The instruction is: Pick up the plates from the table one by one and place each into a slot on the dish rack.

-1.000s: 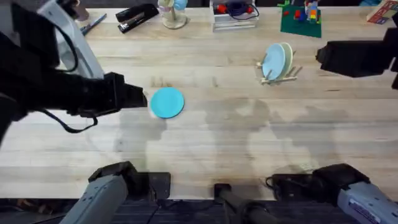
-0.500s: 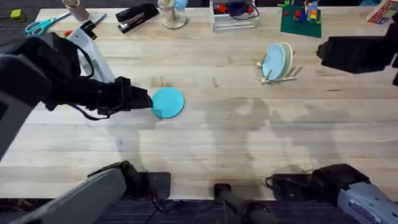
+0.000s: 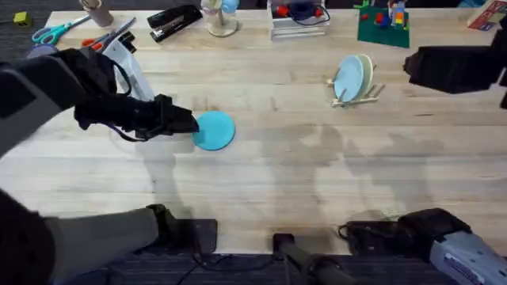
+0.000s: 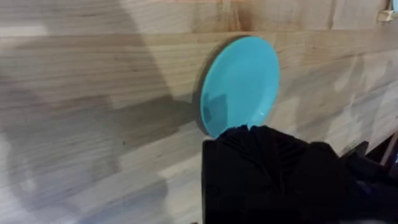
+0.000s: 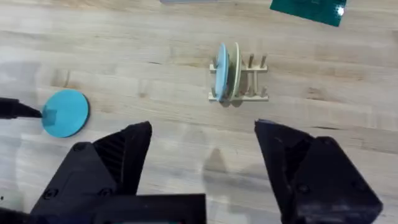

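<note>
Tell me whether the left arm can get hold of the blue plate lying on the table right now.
Probably yes. The left gripper is already at the near edge of the blue plate, which lies flat on the table with nothing standing around it. Its fingers are closed, but not on the rim.

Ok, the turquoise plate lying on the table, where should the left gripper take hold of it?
At the rim, from the plate's left edge, where the left gripper already sits. The turquoise plate lies flat on the table, so only its thin raised edge offers a bite: probably one finger over the rim, one under it. That side is free of other things.
</note>
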